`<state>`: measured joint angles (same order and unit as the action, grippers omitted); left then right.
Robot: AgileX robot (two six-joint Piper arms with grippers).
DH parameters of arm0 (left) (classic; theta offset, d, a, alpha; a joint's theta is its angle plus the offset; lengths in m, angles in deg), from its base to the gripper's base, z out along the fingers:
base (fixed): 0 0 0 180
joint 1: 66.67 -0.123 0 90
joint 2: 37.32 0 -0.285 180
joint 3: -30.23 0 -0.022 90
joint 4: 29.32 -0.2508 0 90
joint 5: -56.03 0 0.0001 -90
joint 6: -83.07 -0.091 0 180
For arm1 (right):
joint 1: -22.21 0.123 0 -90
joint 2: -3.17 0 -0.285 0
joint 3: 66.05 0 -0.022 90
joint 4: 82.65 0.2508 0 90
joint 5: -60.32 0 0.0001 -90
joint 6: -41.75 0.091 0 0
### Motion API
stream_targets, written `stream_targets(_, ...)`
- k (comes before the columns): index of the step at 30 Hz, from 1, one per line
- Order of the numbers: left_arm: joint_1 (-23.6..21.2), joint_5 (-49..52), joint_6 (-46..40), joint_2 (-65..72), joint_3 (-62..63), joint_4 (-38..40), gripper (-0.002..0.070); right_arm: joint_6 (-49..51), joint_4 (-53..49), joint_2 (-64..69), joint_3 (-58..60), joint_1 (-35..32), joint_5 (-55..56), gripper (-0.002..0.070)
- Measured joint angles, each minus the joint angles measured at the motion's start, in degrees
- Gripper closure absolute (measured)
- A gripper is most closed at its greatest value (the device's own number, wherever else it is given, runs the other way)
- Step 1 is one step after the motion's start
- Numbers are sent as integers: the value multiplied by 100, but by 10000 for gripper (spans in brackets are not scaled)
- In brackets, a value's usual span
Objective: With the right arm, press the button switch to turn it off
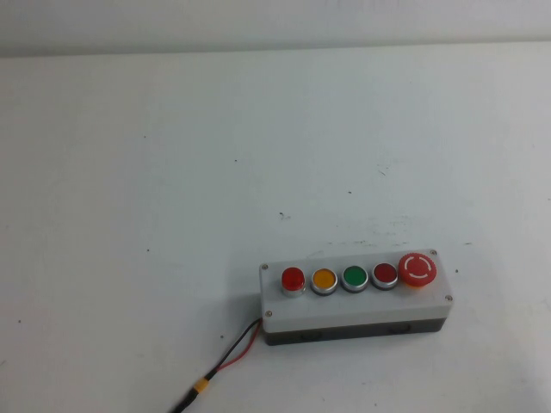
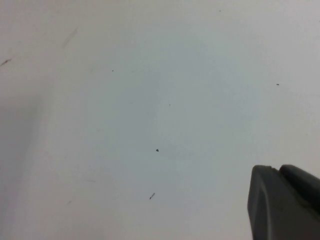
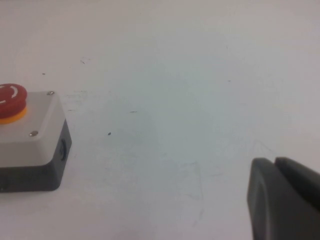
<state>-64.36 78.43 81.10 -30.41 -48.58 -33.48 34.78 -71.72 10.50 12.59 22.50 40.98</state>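
Observation:
The white five-button box (image 1: 355, 301) sits on the table at the near middle-right in the high view. The button switch (image 1: 293, 280), bright red with a silver ring, is the leftmost on it. Neither arm shows in the high view. My right gripper (image 3: 274, 161) shows only in the right wrist view, shut and empty, over bare table well off the box's end (image 3: 42, 142). The button switch is out of that view. My left gripper (image 2: 277, 169) shows only in the left wrist view, shut and empty, over bare table.
To the right of the button switch on the box are a yellow button (image 1: 324, 280), a green button (image 1: 354, 278), a maroon button (image 1: 384, 274) and the large red mushroom stop button (image 1: 417, 268), also in the right wrist view (image 3: 10, 96). Red and black wires (image 1: 232, 353) run from the box's near left.

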Motion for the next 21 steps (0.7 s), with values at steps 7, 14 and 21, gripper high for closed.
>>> stream_targets(7,0,0,0,0,0,0,677,-445,0,0,0,350,-9,692)
stream_targets(14,0,0,0,0,0,0,677,-468,107,0,0,547,-21,692)
stream_targets(21,0,0,0,0,0,0,677,-497,407,0,0,352,-29,692)
